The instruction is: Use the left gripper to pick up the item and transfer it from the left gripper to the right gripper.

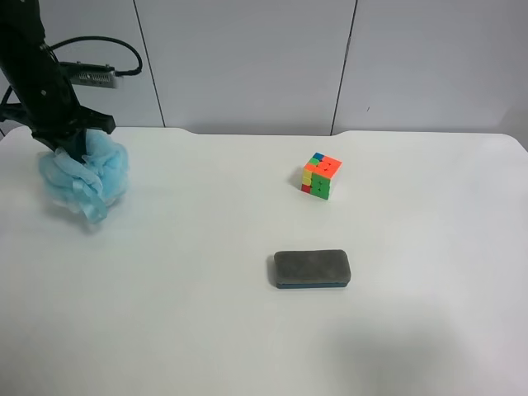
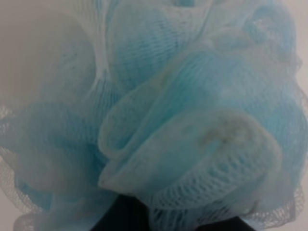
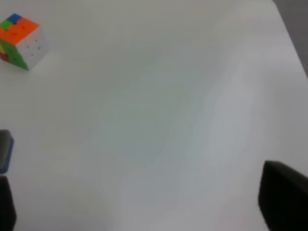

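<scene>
I'm watching the white table (image 1: 247, 346). The light-blue loofah (image 1: 89, 175) is sitting at the high view's left edge, and the left gripper (image 1: 73, 147) is digging into the mesh; it's clamped. The eraser (image 1: 311, 269) and puzzle cube (image 1: 321, 176) are lying mid-table. The right gripper (image 3: 139, 197) is hovering with jaws wide apart.

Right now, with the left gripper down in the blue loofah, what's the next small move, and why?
Probably a short straight lift, since the jaws have closed on the mesh. The left gripper is buried in the top of the loofah, which fills the left wrist view; the right gripper is open over bare table.
</scene>
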Controlling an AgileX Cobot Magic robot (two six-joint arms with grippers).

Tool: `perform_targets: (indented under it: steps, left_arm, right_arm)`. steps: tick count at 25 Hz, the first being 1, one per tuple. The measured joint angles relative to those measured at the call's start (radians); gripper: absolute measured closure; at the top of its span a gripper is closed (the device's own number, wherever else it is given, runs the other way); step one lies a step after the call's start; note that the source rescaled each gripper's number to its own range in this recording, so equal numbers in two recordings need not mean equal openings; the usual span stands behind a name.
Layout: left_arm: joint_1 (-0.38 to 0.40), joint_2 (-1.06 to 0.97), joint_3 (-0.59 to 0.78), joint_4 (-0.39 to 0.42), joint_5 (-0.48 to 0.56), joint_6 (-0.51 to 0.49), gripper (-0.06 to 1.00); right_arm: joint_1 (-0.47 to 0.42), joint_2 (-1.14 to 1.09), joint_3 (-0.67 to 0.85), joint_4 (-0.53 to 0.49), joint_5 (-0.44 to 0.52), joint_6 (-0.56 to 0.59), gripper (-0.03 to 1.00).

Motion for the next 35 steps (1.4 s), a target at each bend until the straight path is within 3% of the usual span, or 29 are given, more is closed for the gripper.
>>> perform_targets:
  steps: [10,18,28,35]
  left_arm:
    - [0.000,-0.212,0.000,-0.024,0.118,0.027,0.92]
    - [-0.033,-0.349,0.000,-0.139,0.139,0.102,0.92]
    - [-0.377,-0.360,0.001,-0.192,0.120,0.253,0.93]
    - [-0.546,-0.360,0.001,-0.277,0.110,0.437,0.93]
  right_arm:
    - [0.000,0.000,0.000,0.000,0.000,0.000,-0.03]
    - [0.000,0.000,0.000,0.000,0.000,0.000,-0.03]
    - [0.000,0.000,0.000,0.000,0.000,0.000,-0.03]
    - [0.000,0.000,0.000,0.000,0.000,0.000,-0.03]
